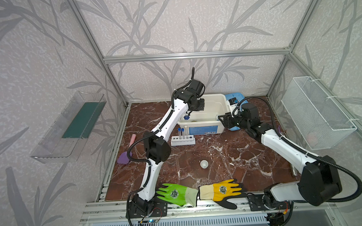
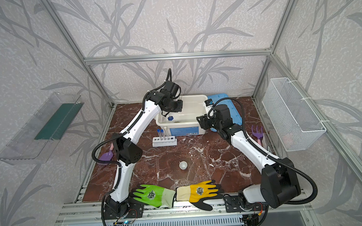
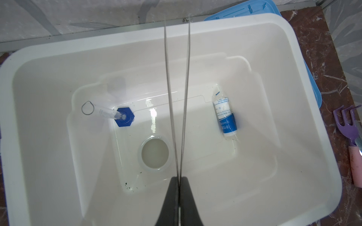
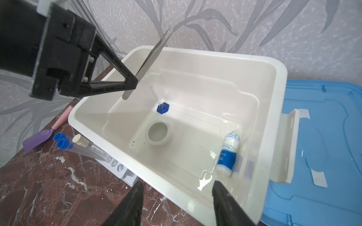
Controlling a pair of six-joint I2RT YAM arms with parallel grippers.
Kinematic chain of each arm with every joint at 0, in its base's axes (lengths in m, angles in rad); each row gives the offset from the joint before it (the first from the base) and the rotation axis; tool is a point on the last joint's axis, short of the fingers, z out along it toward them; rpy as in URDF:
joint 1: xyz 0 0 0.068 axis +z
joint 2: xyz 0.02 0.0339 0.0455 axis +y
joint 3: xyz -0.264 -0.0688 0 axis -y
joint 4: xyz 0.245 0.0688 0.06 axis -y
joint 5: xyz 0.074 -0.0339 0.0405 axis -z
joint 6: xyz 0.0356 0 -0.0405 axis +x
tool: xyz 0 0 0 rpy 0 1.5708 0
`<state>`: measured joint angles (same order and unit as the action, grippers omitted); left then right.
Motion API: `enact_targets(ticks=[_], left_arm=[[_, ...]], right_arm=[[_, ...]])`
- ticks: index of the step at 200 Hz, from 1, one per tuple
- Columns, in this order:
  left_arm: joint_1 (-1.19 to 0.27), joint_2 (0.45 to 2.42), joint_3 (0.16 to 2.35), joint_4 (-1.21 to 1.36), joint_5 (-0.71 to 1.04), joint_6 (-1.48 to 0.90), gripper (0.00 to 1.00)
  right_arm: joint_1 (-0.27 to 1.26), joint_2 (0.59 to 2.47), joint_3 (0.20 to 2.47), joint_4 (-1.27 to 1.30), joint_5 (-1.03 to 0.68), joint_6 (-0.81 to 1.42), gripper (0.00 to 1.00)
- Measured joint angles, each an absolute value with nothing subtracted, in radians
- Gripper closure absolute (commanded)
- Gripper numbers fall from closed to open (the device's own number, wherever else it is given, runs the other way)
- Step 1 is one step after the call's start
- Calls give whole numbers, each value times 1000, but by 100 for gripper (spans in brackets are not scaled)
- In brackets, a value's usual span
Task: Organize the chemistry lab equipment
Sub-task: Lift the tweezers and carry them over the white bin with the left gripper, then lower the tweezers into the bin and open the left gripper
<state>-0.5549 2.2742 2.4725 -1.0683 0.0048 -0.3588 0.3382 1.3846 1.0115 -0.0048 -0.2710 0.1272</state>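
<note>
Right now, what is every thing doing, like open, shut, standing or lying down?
bin, open
blue lid, off, lying by the bin
tweezers, held up in the air
left tool, shut on the tweezers over the bin
right tool, open and empty
cylinder, standing in the bin
bottle, lying down in the bin
dish in the bin, mouth up
other dish, mouth up on the table
test tubes, capped, standing in the rack
</note>
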Motion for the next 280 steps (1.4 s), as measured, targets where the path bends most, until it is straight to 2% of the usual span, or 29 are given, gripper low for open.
enact_targets(ticks=[90, 280], left_arm=[[-548, 2419, 2474, -1048, -46, -466, 100], [-534, 2538, 2503, -1028, -32, -532, 100]], right_arm=[[338, 1385, 1011, -5, -271, 132, 43], [334, 1387, 995, 17, -274, 149, 43]])
